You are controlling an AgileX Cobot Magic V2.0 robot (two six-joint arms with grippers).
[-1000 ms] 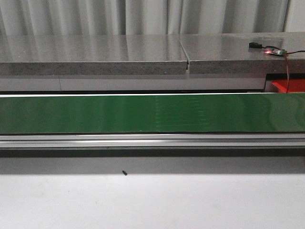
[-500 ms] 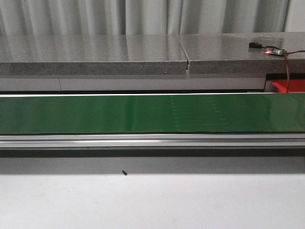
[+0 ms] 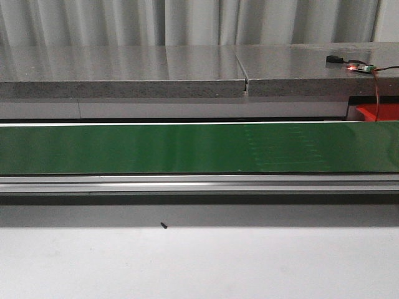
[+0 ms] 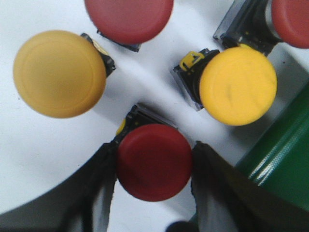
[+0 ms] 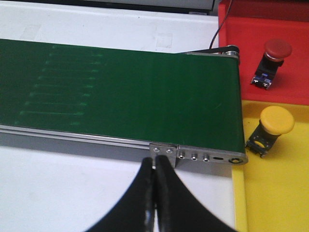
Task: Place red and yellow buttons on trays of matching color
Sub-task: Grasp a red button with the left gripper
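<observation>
In the left wrist view my left gripper (image 4: 154, 166) has its fingers against both sides of a red button (image 4: 153, 161) that stands on the white table. Around it stand two yellow buttons (image 4: 59, 72) (image 4: 238, 84) and two more red buttons (image 4: 129, 18) (image 4: 292, 19). In the right wrist view my right gripper (image 5: 155, 164) is shut and empty, above the white table just before the conveyor's end. A red tray (image 5: 241, 58) holds a red button (image 5: 276, 50). A yellow tray (image 5: 270, 193) holds a yellow button (image 5: 275, 121). Neither gripper shows in the front view.
A green conveyor belt (image 3: 187, 148) runs across the front view, with a grey stone ledge (image 3: 124, 71) behind it. A corner of the red tray (image 3: 381, 112) and a small circuit board with wires (image 3: 358, 66) are at the right. The belt's edge (image 4: 280, 159) lies beside the buttons.
A faint striped pattern on the green belt has shifted to the right in the front view. Nothing else there has moved.
</observation>
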